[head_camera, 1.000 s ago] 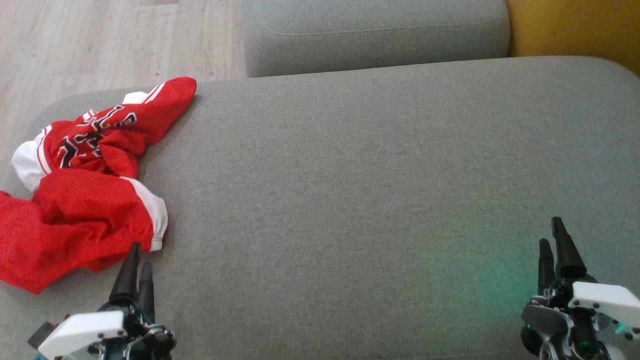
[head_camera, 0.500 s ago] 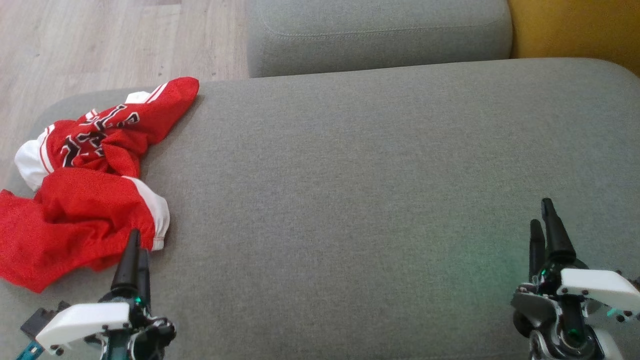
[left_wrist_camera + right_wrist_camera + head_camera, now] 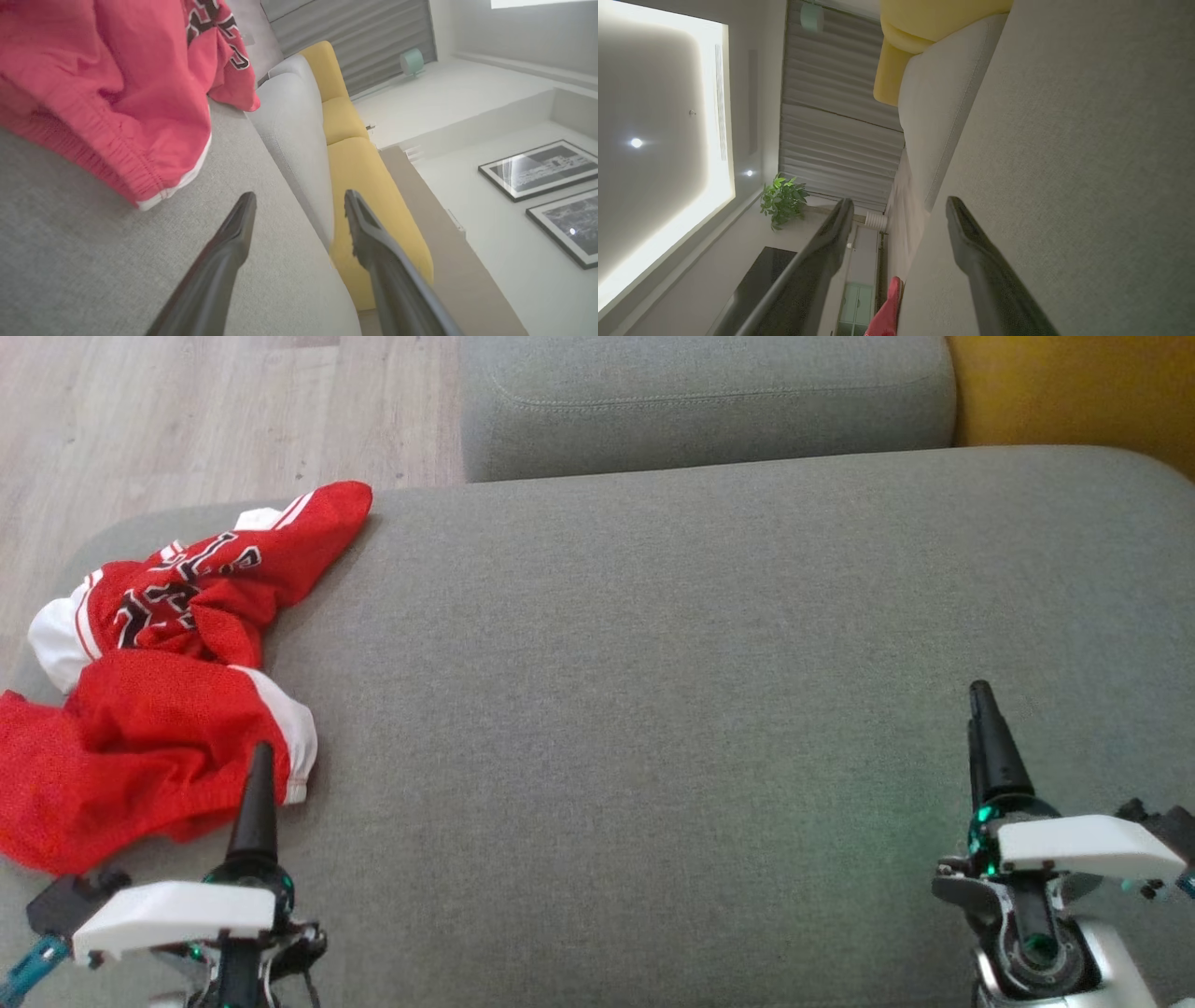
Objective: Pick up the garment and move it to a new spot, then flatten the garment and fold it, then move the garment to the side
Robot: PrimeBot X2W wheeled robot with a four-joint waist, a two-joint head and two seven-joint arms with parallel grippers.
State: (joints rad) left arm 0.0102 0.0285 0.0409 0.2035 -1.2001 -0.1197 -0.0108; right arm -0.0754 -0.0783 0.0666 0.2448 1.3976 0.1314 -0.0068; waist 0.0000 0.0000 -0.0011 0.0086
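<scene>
I can't read any text from here. The red garment (image 3: 159,737) at the left of the head view carries black lettering (image 3: 177,590) edged in white, but it is crumpled into folds and spells nothing I can make out. The framed pictures (image 3: 542,169) at the right of the left wrist view are too blurred to show any words.

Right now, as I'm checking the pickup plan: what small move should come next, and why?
Probably ease the left gripper forward onto the near hem of the red garment and close. Its jaws stand open and empty, the garment lies crumpled just ahead on the grey cushion, and the right gripper is far off.
</scene>
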